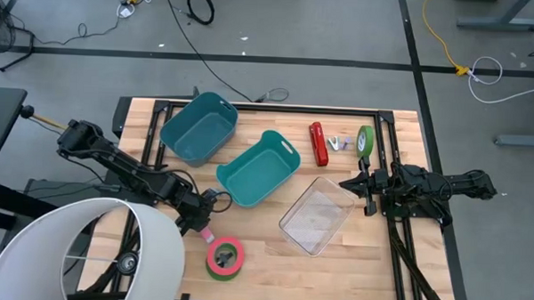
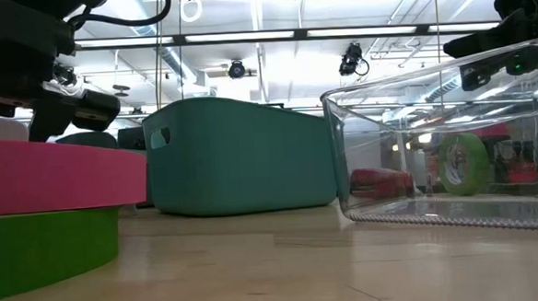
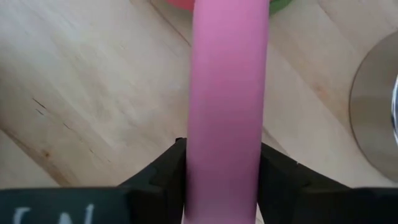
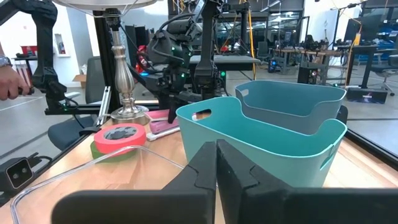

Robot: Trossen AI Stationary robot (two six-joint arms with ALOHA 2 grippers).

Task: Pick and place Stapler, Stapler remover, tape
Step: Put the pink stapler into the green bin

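Left claw: my left claw [image 1: 203, 226] is clenched on a pink flat piece [image 3: 227, 93], its fingers [image 3: 163, 174] pressing both sides; what the piece is I cannot tell.
Why held so: gripped by one end, the piece sticks out past the fingers, low over the desk [image 1: 263, 261] at its near left.
Red and green tape: the stacked roll [image 1: 225, 258] lies flat on the desk just near of my left claw, apart from it.
Green tape: this roll [image 1: 365, 142] stands on edge at the far right, beside a small metal item [image 1: 340, 144] that may be the stapler remover.
Stapler: the red stapler [image 1: 318, 144] lies just left of those, not yet taken.
Bins: two teal bins [image 1: 257, 168] and a clear tray [image 1: 316, 215] wait mid-desk, likely the drop places.
Right claw: my right claw [image 1: 358, 183] waits at the right, beside the clear tray, fingers pressed together on nothing.
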